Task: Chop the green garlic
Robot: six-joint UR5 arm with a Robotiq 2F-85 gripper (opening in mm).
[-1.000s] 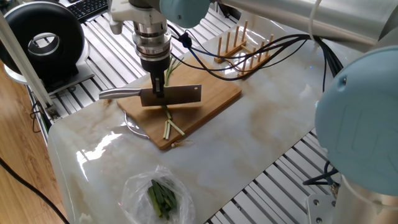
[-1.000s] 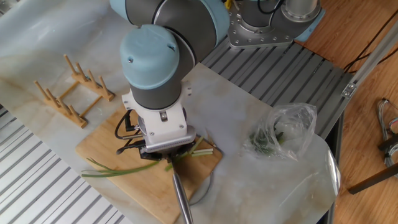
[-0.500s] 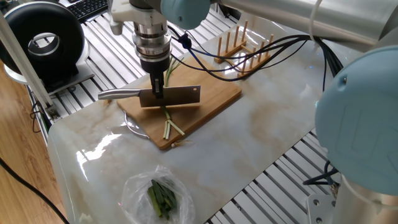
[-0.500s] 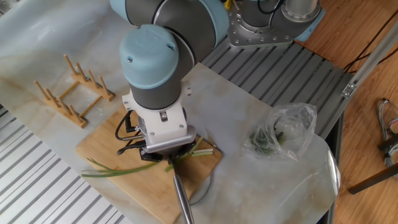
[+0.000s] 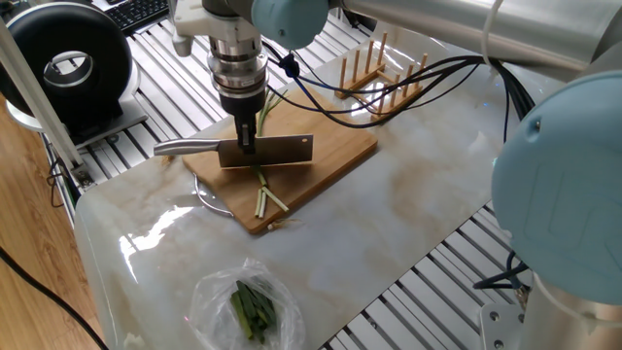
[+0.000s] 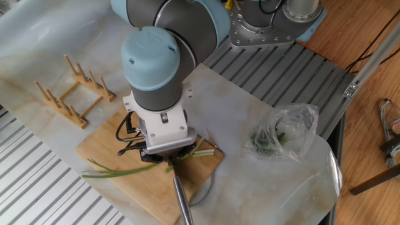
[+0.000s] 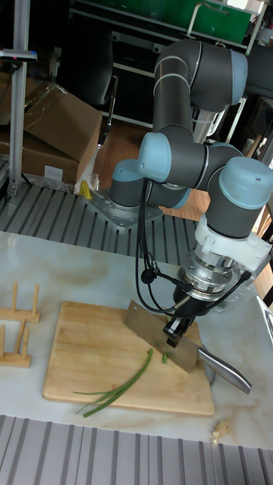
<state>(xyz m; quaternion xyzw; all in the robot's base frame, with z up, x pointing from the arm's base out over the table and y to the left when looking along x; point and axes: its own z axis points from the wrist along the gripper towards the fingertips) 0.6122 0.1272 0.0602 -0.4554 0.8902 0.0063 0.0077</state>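
My gripper (image 5: 248, 146) (image 6: 167, 156) (image 7: 176, 333) is shut on a steel cleaver, gripping the spine of the blade (image 5: 282, 149) (image 7: 155, 333), with the handle (image 5: 185, 147) (image 7: 227, 371) sticking out sideways. The blade stands edge-down across the green garlic (image 5: 260, 180) (image 6: 119, 170) (image 7: 125, 383), which lies on the wooden cutting board (image 5: 335, 156) (image 6: 103, 147) (image 7: 91, 341). Short white cut sticks (image 5: 267, 201) (image 6: 203, 152) lie on the near side of the blade. The green leafy end (image 5: 269, 105) runs out behind the gripper. I cannot tell whether the edge touches the board.
A clear plastic bag of dark green leaves (image 5: 253, 309) (image 6: 284, 134) lies on the marble table beside the board. A wooden peg rack (image 5: 379, 73) (image 6: 72, 90) (image 7: 15, 326) stands at the board's other side. Cables hang from the wrist. Slatted aluminium surrounds the table.
The gripper and cleaver have barely shifted, at most a hair downward. The garlic and cut sticks lie where they were.
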